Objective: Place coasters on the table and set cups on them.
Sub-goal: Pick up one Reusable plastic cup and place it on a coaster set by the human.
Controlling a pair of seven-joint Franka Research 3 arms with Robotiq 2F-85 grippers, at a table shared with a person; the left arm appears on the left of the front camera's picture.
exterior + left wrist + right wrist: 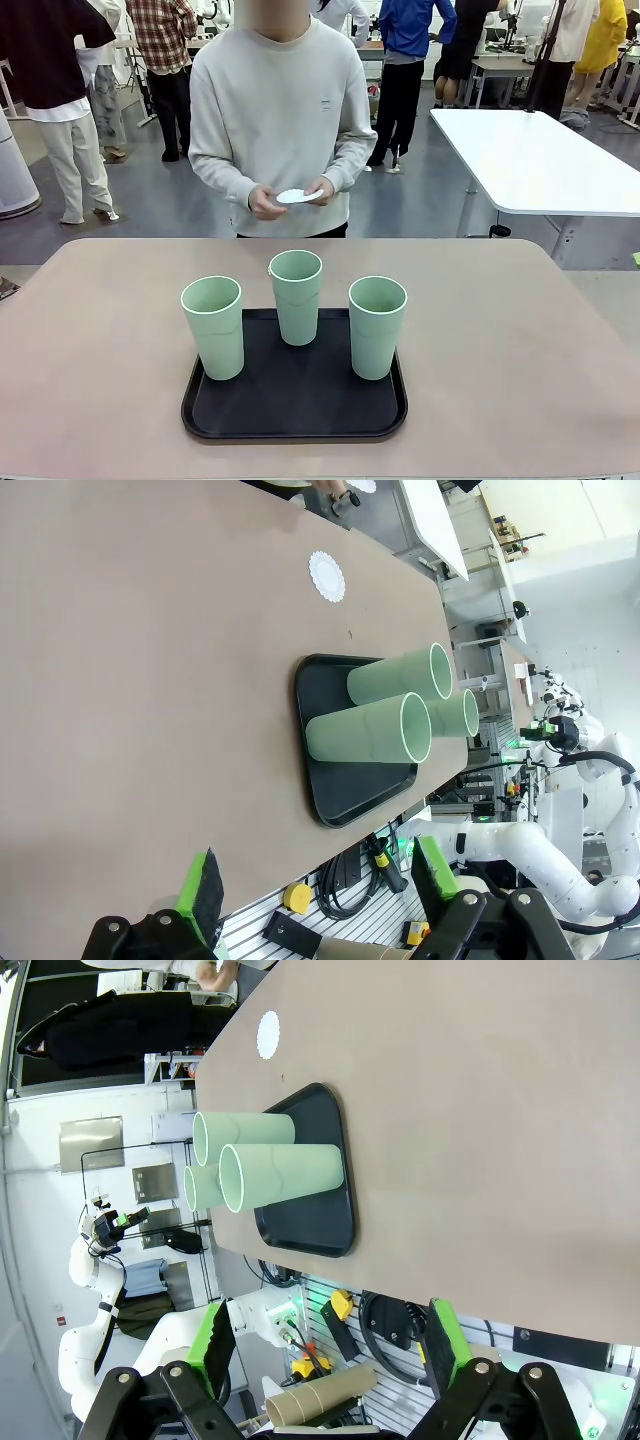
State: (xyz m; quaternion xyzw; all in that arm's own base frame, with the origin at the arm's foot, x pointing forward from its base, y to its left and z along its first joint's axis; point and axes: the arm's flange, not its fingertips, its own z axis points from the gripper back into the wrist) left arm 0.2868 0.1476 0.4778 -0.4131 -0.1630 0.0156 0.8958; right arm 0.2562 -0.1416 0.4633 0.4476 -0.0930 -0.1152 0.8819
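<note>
Tray on table carries left cup, middle cup, right cup. All upright, not touching, insides look empty. Coaster flat on table just beyond tray, toward person, nothing on it. Second coaster in person's hands, off table. Count: tray one, cups three, coasters seen two. Left gripper fingers spread wide, nothing between, well apart from tray. Right gripper same.
</note>
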